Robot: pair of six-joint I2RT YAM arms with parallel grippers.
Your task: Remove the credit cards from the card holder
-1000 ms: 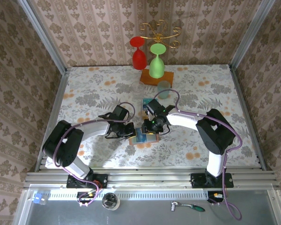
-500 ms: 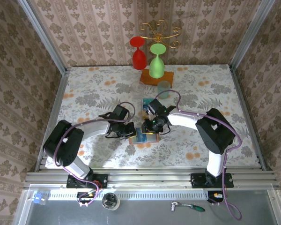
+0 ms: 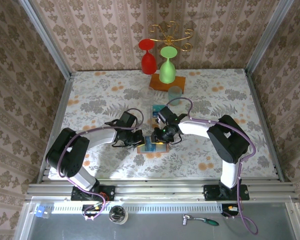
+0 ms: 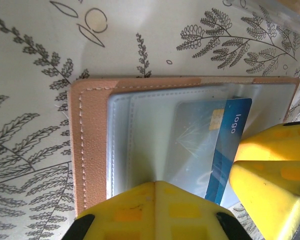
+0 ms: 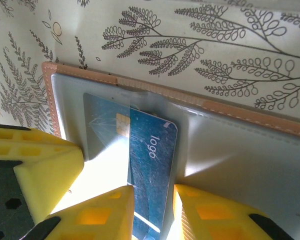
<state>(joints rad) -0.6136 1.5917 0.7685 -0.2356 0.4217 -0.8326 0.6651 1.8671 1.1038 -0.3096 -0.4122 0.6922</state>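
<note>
The card holder [image 3: 151,148] lies open on the flowered table, with its tan leather rim [image 4: 90,150] around grey-blue panels [image 5: 250,165]. A teal-blue credit card [image 5: 152,145] marked "logo" sticks halfway out of a clear pocket; the card [image 4: 227,135] is in the left wrist view too. My left gripper [image 4: 157,182] is shut, its tip pressed down on the inner panel left of the card. My right gripper [image 5: 152,200] is open, one finger on either side of the card's bare strip. From above, the left gripper [image 3: 137,140] and the right gripper [image 3: 162,135] meet over the holder.
A small teal-blue flat piece [image 3: 154,111] lies just behind the grippers. Further back stand a clear glass [image 3: 175,94] and an orange-brown wooden block [image 3: 161,82]. A red glass [image 3: 148,60] and a green glass [image 3: 167,67] hang from a gold rack. Metal rails edge the table.
The right gripper has stayed in place over the holder. The left arm and the holder have stayed put.
</note>
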